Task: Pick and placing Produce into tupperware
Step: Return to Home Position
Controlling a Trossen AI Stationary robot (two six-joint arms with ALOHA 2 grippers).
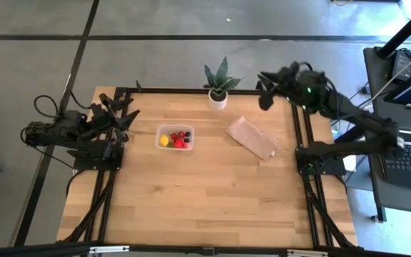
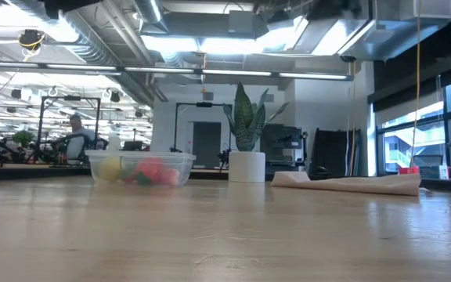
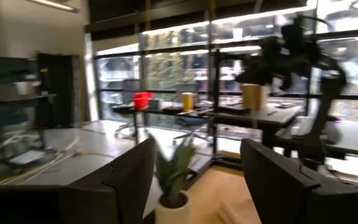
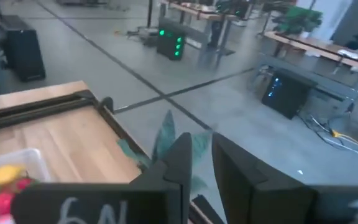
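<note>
1. Eyes on the tupperware first: it sits on the desk, left of centre and toward the far edge, flat on the wood.
2. The produce is inside it. You have a yellow piece at the left end, red pieces beside it, and dark berries at the right end.
3. From desk level the clear walls show yellow and red lumps sitting low in the box, and the top is open.
4. Your left pincer hangs over the desk's left edge, near the tupperware's left side but not touching it.
5. Its fingers are partly open with nothing between them, and it aims across the desk toward the potted plant.
6. Your right pincer is up over the far right corner of the desk, just right of the plant and well apart from the tupperware.
7. Its fingers stand close, with a thin gap between them and nothing held. A green leaf shows through that gap.
8. The right wrist camera catches the tupperware off to one side, with yellow and red pieces at its corner.
9. The tan sheet lies flat to the right of the tupperware, between it and the right arm's base, with bare wood in between.
10. The plant stands at the far edge, behind the gap between tupperware and sheet.
11. Beyond the desk, a person sits at a workstation far back in the room.
</note>
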